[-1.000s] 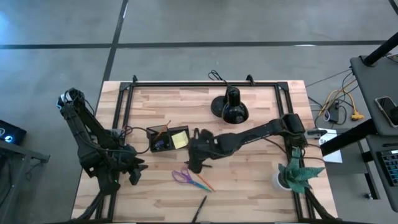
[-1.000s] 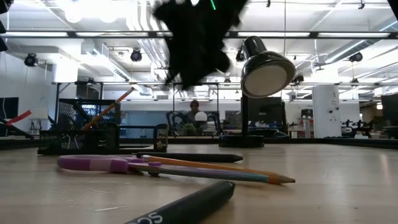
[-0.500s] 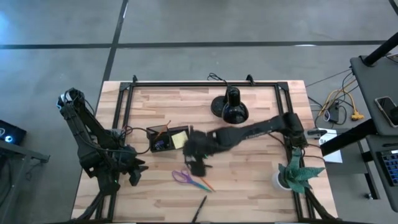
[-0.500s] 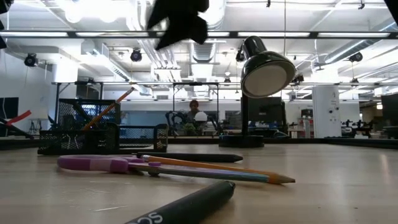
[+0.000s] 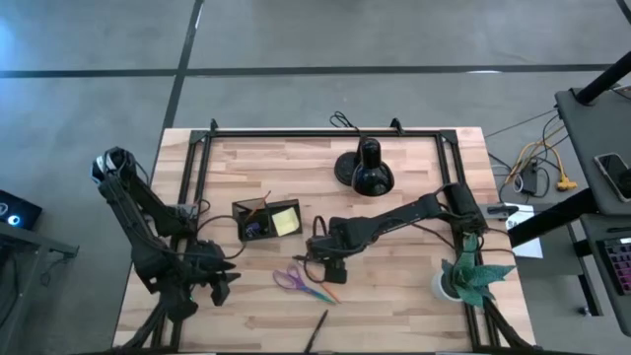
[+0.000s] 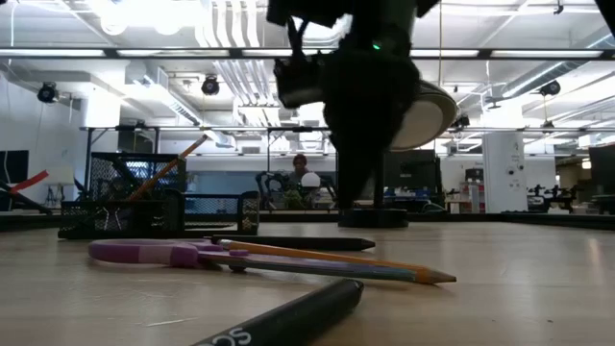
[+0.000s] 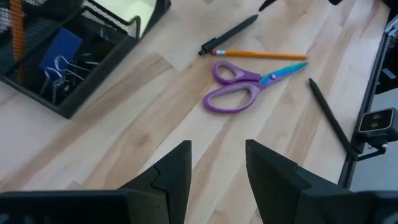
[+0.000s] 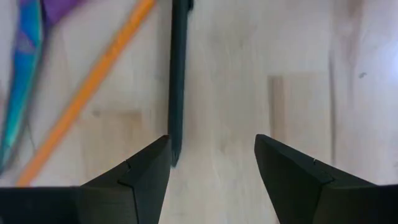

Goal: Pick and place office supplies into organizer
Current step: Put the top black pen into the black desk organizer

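With my right gripper (image 8: 211, 168) spread empty above the pen (image 8: 178, 74), I judge it light, stiff, slippery, best pinched mid-barrel; left gripper (image 7: 217, 171) waits apart.

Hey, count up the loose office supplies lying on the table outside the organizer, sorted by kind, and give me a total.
Scissors: 1
Pencil: 1
Black pens: 2, the second one nearer the table's edge
Total: 4
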Motion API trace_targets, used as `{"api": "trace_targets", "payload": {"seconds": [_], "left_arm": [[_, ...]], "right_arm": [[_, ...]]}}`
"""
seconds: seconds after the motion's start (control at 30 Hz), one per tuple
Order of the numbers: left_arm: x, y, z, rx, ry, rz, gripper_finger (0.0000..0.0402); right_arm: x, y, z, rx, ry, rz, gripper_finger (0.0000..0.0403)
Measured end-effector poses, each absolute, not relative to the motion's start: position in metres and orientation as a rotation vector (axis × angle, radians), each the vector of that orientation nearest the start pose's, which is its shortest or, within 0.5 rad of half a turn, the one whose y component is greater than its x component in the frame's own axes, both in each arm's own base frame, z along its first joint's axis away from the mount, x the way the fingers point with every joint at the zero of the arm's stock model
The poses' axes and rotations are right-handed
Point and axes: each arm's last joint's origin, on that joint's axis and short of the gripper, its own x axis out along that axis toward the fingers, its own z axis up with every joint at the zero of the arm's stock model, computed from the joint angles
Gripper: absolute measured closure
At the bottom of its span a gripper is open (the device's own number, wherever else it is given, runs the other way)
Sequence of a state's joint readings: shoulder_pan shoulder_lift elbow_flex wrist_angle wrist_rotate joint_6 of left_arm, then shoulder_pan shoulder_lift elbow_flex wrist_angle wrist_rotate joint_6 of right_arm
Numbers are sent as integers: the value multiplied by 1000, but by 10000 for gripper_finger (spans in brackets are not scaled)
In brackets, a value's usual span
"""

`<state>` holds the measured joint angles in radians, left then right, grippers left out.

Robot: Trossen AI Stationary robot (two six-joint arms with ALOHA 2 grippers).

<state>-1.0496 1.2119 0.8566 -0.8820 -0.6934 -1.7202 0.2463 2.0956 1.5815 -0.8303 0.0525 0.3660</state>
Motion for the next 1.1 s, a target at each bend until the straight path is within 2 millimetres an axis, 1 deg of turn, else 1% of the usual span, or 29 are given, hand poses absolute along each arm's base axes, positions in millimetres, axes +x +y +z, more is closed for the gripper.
{"api": "trace_targets", "payload": {"seconds": [0.1, 0.27, 0.43, 0.6, 0.87, 1.1], "left_arm": [[121, -174, 233, -660, 745, 401, 269], [121, -174, 233, -657, 745, 402, 269], [120, -173, 233, -650, 747, 406, 269], [120, -171, 233, -636, 751, 414, 269], [119, -170, 233, -629, 753, 417, 269], [119, -170, 233, -620, 755, 422, 269]], "right_arm": [[403, 107, 163, 104, 1317, -62, 179], [410, 110, 164, 119, 1230, -44, 179], [412, 116, 161, 70, 1159, -63, 179], [413, 115, 152, 66, 1095, -56, 179], [408, 114, 140, 61, 1088, -68, 179], [409, 115, 131, 83, 1007, -54, 179]]}}
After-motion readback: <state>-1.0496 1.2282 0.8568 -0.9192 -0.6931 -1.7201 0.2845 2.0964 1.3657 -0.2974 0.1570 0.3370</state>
